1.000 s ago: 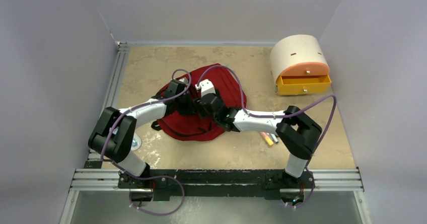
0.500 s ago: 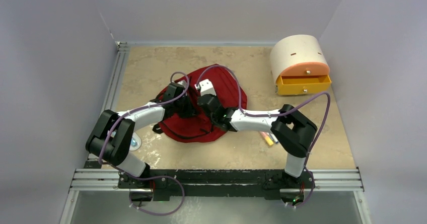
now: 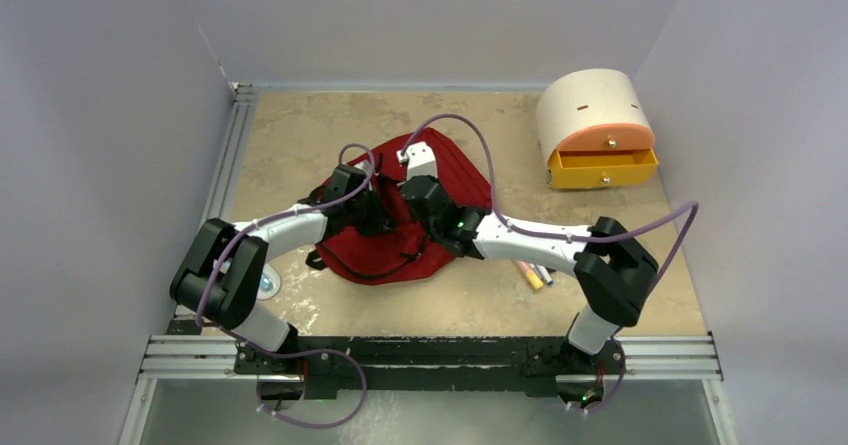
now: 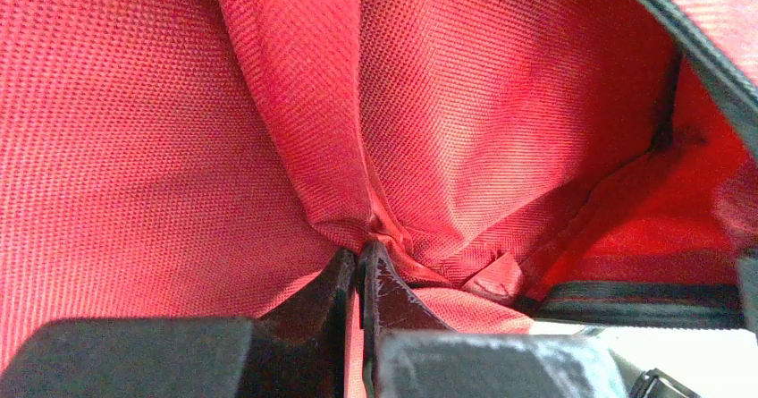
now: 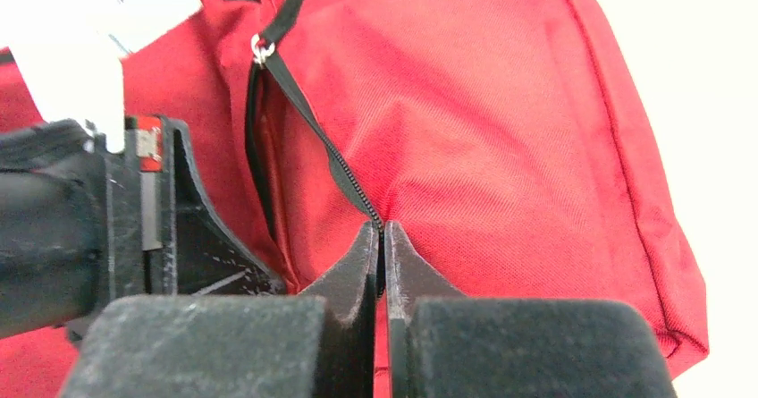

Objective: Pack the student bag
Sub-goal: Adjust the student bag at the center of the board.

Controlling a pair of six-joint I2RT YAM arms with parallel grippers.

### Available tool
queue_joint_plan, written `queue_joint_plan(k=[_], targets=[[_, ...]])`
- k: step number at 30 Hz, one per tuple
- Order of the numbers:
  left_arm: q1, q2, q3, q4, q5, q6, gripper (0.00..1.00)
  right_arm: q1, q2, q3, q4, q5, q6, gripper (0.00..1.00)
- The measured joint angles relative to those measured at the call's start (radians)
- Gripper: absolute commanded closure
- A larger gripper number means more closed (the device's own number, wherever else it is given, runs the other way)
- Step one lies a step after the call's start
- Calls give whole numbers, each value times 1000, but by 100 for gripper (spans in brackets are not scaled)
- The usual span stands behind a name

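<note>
The dark red student bag (image 3: 462,180) lies mid-table, bunched between both arms. My left gripper (image 3: 385,205) reaches in from the left. In its wrist view the left gripper (image 4: 360,253) is shut, with a pinched fold of the bag's red fabric (image 4: 295,121) running into the tips. My right gripper (image 3: 410,177) sits beside it under its white camera block. In the right wrist view the right gripper (image 5: 380,230) is shut on the bag's black zipper edge (image 5: 331,152), which leads up to a metal ring (image 5: 262,51). The opening beside the zipper gapes slightly.
A cream-and-orange drawer box (image 3: 592,125) stands at the back right with its yellow drawer (image 3: 603,168) pulled out. Pens (image 3: 533,273) lie on the table under the right forearm. A small round object (image 3: 268,285) sits by the left arm. Walls close in on three sides.
The right gripper went from open to shut on the zipper edge and rose, shifting slightly toward the back. The left gripper stayed shut on the fabric.
</note>
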Motion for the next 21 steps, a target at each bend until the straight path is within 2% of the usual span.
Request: queue_joint_plan(k=[9, 11, 13, 15, 21], targets=[[0, -2, 3, 12, 32, -18, 98, -35, -46, -5, 0, -41, 44, 100], [0, -2, 11, 4, 36, -18, 89, -42, -46, -9, 0, -58, 54, 100], [0, -2, 25, -10, 39, -18, 71, -48, -46, -12, 2, -73, 63, 97], [0, -7, 38, -27, 38, -17, 61, -51, -46, -14, 2, -84, 74, 96], [0, -97, 71, -108, -5, -17, 59, -53, -68, -34, 1, -109, 100, 94]])
